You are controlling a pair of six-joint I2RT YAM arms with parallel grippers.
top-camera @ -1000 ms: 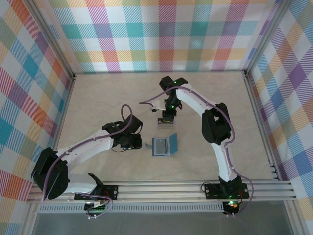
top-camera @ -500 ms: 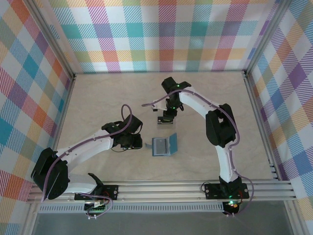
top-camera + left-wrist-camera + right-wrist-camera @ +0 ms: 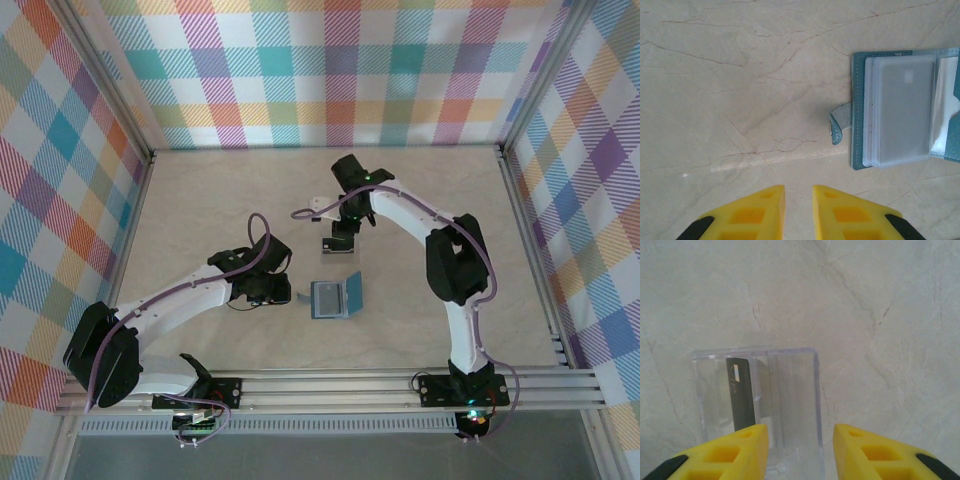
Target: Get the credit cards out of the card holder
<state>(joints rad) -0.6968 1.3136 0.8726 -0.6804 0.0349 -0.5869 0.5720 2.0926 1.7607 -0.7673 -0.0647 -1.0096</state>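
The card holder (image 3: pixel 900 112) lies open on the table (image 3: pixel 740 75), tab (image 3: pixel 840 125) toward the left gripper (image 3: pixel 799 189), its jaws narrowly parted, empty. The right gripper (image 3: pixel 800 427) hangs spread and empty over a clear box (image 3: pixel 790 385) holding one card (image 3: pixel 741 390).

The top view looks down from above the near edge over the whole table (image 3: pixel 200 200). Each wrist view looks down close; left shares the wallet (image 3: pixel 900 115) with top.
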